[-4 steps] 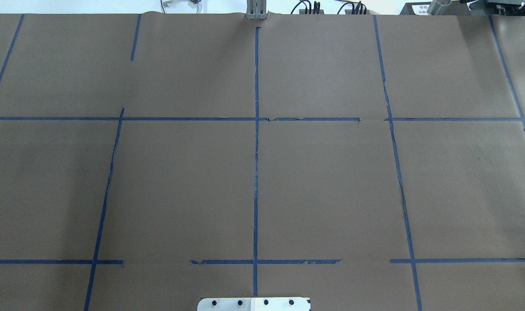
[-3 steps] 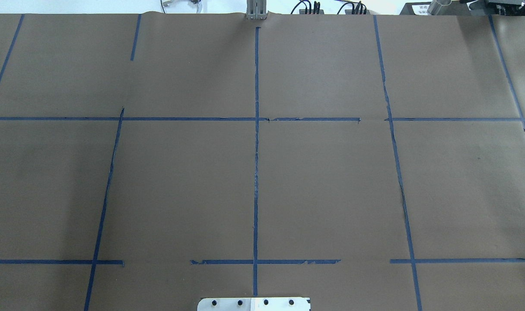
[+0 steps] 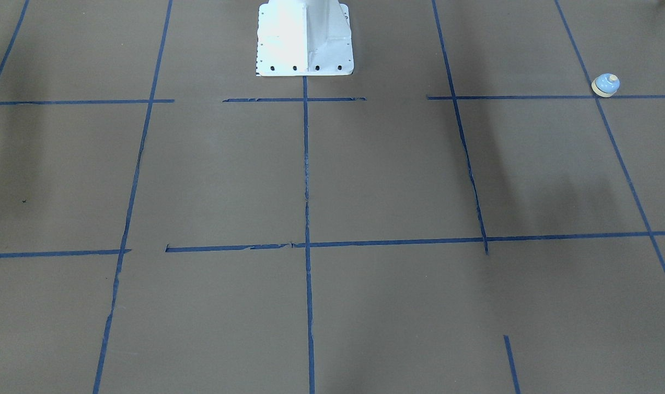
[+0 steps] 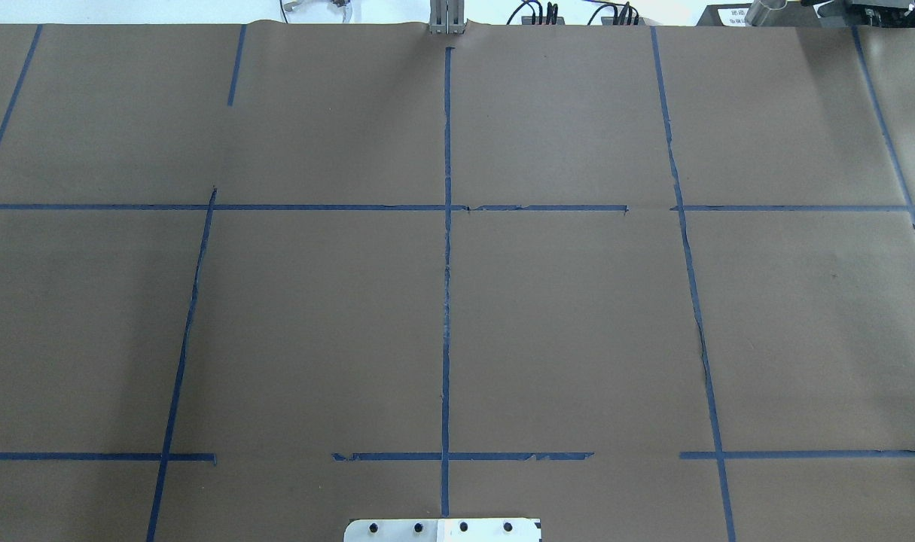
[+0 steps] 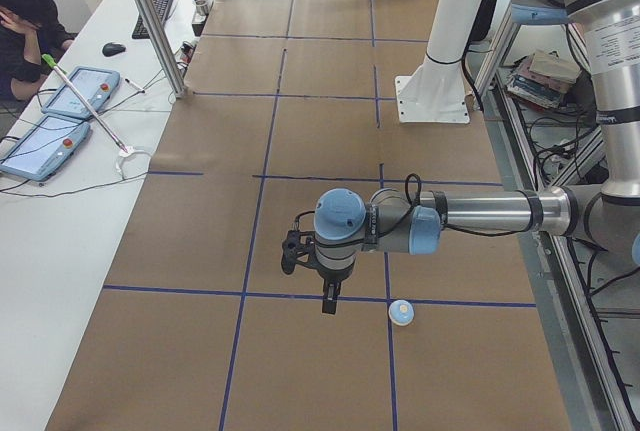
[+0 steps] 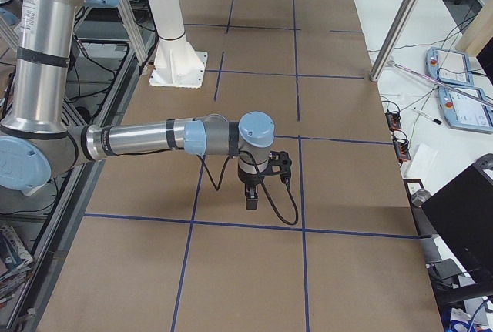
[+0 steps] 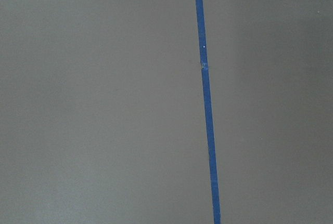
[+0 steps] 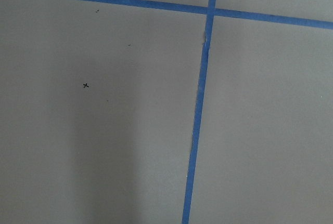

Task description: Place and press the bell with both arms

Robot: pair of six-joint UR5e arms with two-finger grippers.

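One bell [image 3: 606, 85] and two grippers, total. Bell sits on the table [image 4: 314, 316] by a tape crossing [image 3: 594, 97] at my left end, near the left gripper [image 5: 329, 299] but apart from it. Looks light, hard, slick-domed, so I'd pinch low across the cream base. Both it and the right gripper [image 6: 251, 197] only show side-on: can't tell how open; neither has the bell.

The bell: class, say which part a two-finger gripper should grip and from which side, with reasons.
Probably take the bell by its blue dome, fingers on opposite sides above the cream base, coming straight down. It stands upright, button up, and its round shape suits any finger direction.
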